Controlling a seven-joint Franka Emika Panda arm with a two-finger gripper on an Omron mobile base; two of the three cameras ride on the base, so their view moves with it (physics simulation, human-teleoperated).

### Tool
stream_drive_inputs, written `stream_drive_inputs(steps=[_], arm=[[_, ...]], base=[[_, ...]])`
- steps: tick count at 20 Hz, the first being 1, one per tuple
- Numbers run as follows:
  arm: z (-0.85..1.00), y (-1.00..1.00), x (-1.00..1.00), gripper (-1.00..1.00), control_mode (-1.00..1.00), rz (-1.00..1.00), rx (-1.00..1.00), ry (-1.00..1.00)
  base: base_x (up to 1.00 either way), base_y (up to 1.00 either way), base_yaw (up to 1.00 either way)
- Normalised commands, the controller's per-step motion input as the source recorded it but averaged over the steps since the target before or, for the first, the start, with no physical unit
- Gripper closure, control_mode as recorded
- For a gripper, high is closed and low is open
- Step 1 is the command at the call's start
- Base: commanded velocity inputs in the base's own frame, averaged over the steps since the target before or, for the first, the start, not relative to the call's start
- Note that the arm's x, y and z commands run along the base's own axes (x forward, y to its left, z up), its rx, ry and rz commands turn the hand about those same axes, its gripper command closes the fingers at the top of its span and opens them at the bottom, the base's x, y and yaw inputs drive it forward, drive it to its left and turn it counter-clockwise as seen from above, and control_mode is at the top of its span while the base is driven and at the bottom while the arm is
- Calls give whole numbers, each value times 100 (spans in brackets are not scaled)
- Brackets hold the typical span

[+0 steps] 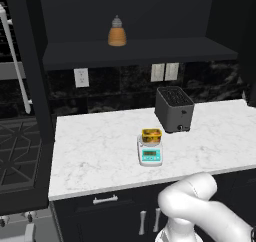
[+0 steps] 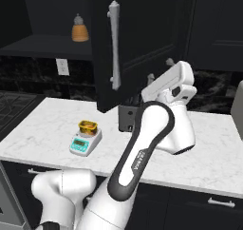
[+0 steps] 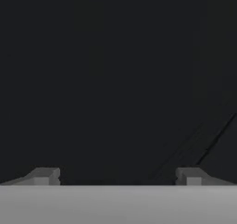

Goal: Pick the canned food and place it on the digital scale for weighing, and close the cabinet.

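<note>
Hand view: we are pressing our hand point(image 3: 118, 179), fingers apart and empty, against the door point(image 2: 137, 43); tin point(image 1: 151, 135) sitting on scale point(image 1: 150, 155).

Canned food point(image 1: 151, 135) on digital scale point(image 1: 150, 154), toaster point(image 1: 174, 109) behind.

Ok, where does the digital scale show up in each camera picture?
Left base view: digital scale lower centre, canned food on it, before the toaster.
Right base view: lower left, left of the arm.
Hand view: dark panel close up.
Shared landmark: orange bottle on the shelf.
</note>
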Motion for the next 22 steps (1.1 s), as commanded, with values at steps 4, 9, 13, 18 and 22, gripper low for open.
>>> stream_drive_inputs(steps=[4, 9, 13, 18, 22], arm=[[40, 100, 99, -100, -100, 0, 0, 0], [12, 89, 100, -100, -100, -2, 0, 0], [0, 62, 98, -100, -100, -4, 0, -1], [0, 42, 62, -100, -100, -6, 0, -2], [0, 33, 62, -100, -100, -6, 0, 0]], base=[[0, 0, 0], [0, 0, 0], [0, 0, 0], [0, 0, 0], [0, 0, 0]])
